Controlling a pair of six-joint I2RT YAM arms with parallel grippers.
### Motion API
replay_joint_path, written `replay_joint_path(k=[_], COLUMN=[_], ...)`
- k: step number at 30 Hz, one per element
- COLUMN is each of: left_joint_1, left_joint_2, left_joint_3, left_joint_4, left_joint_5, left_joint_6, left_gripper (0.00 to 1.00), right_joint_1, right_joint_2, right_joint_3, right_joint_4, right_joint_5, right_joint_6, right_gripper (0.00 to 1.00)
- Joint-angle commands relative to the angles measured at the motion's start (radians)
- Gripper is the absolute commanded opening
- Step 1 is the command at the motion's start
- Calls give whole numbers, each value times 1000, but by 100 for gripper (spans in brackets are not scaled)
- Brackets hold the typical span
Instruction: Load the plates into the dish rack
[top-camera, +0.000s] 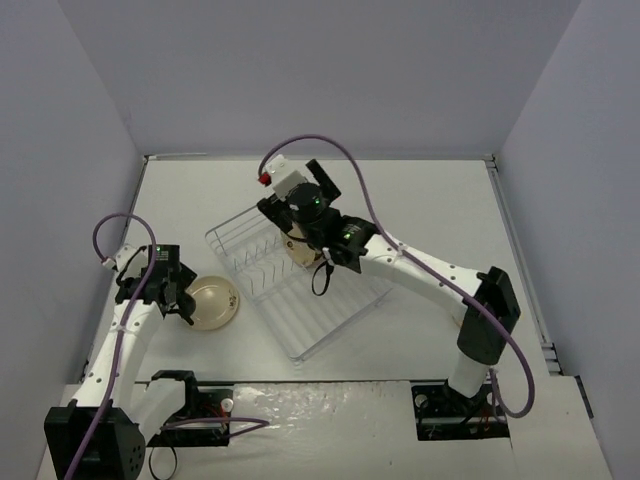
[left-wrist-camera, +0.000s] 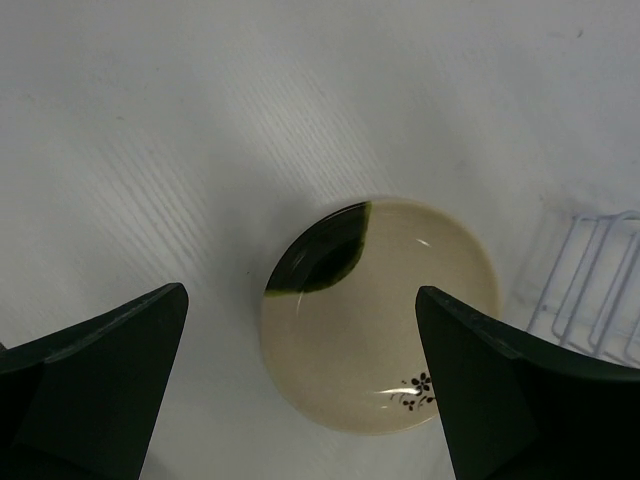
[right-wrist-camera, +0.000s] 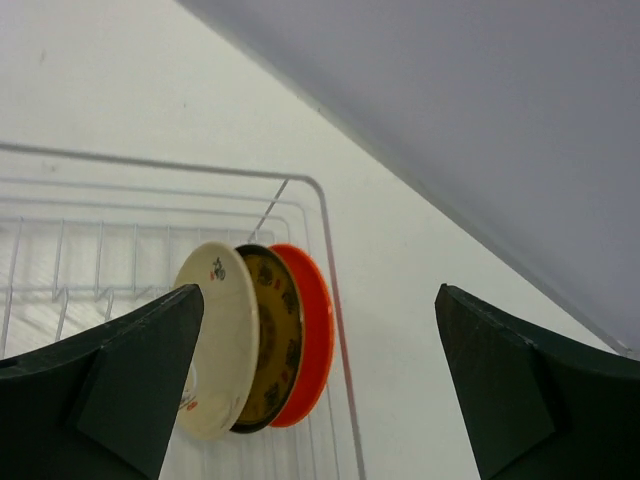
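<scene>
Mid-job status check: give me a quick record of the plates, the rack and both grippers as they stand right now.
dish rack: on the table, set at an angle
racked plates: three, on edge, side by side: cream plate, mustard-brown plate, orange-red plate
loose plate: green-patched cream plate, flat on the table beside the rack
left gripper: open, above the loose plate, holding nothing
right gripper: open, over the racked plates, holding nothing
left to load: at least the loose plate
</scene>
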Motion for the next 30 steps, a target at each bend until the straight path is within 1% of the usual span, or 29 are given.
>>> replay_joint_path(k=[1, 3, 6, 12, 14, 16, 19, 21, 26, 29, 30], left_joint_1=[7, 6, 5, 5, 5, 7, 6, 5, 7, 6, 5], left_joint_2=[-4, 2, 15, 49, 70, 86, 100, 112, 115, 114, 114], left_joint_3=[-47, -81, -112, -160, -176, -187, -224, -240, -216, -231, -243], left_joint_4=[-34, -24, 6, 79, 88, 88, 130, 158, 97, 133, 154], left_joint_5=[60, 73, 93, 124, 143, 141, 125, 125, 59, 80, 97], left_joint_6=[-42, -53, -62, -103, -120, -138, -168, -186, -238, -258, -262], left_gripper=[97, 97, 97, 97, 97, 97, 96, 93, 89, 88, 87], right_joint_1=[-154, -182, -244, -332, -339, -343, -349, -351, -355, -359, -360], right_joint_2=[-134, -171, -210, -224, -218, -215, -215, -216, -234, -250, -255], right_joint_3=[1, -31, -59, -67, -63, -62, -63, -60, -71, -85, -90], right_joint_4=[42, 62, 75, 67, 64, 66, 72, 72, 88, 100, 102], right_joint_5=[-72, -54, -84, -146, -153, -157, -163, -166, -142, -134, -132], right_joint_6=[111, 117, 148, 199, 203, 208, 215, 219, 222, 227, 230], right_gripper=[100, 100, 100, 100, 100, 100, 100, 100, 100, 100, 100])
